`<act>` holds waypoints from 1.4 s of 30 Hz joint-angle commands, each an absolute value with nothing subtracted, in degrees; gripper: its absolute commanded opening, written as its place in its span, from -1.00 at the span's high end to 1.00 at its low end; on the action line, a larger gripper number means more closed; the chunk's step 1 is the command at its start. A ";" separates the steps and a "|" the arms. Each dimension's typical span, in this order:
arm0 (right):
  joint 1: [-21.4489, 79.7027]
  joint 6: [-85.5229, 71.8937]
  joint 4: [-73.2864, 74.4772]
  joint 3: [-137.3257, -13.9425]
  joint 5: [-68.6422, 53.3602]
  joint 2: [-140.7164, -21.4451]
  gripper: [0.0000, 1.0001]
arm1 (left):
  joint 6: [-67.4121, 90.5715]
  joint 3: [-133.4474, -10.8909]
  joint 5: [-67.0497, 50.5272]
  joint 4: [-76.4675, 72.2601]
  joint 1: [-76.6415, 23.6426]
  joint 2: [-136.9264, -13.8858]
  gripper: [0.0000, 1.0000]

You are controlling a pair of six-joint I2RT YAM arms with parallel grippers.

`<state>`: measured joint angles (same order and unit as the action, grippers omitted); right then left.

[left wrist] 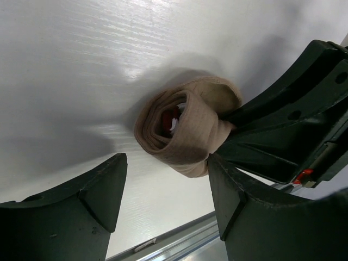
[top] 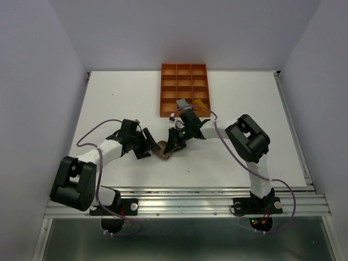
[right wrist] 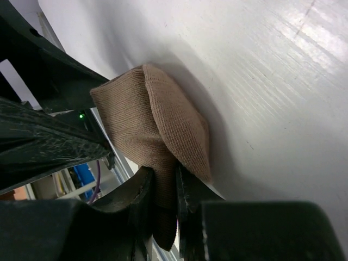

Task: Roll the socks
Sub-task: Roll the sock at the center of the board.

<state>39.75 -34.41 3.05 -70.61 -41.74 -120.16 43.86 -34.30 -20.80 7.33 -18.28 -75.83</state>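
- Taupe sock (left wrist: 187,128), rolled, lies on the worktop (left wrist: 81,65).
- Right hand (right wrist: 163,182) pinches one end of it.
- Left hand (left wrist: 167,168) stands spread wide, gripping nothing.

The left arm (top: 106,152) and the right arm (top: 260,175) had big round black joints, and their long parts were wrapped in white. A thin purple cable (top: 89,129) looped along each arm. The fingers (left wrist: 100,190) were thick, dark and smooth. A tiny green light (right wrist: 81,115) glowed on one black part.
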 commanded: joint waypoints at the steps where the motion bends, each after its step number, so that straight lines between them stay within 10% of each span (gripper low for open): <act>1: 39.38 -33.75 10.72 -69.61 -32.52 -124.89 0.81 | 42.71 -32.87 -21.27 4.58 -18.55 -77.25 -0.40; 12: 39.38 -32.26 11.51 -71.19 -29.62 -125.07 0.57 | 43.59 -32.78 -22.15 0.62 -19.86 -84.02 -0.16; 19: 39.38 -26.74 11.69 -71.02 -28.56 -123.23 0.33 | 45.26 -34.36 -18.12 1.75 -20.65 -87.18 1.00; 27: 40.51 -14.16 9.49 -69.26 -27.25 -111.81 -0.05 | 47.72 -36.47 -12.04 10.01 -22.15 -86.84 1.00; 42: 53.07 5.00 8.26 -67.50 -10.73 -98.79 -0.19 | 45.00 -44.29 -12.48 25.75 -23.20 -86.22 1.00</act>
<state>47.27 -2.13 9.91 -67.55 -16.16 -101.43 47.68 -43.33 -14.52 16.40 -22.94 -85.01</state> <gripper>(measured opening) 0.592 0.181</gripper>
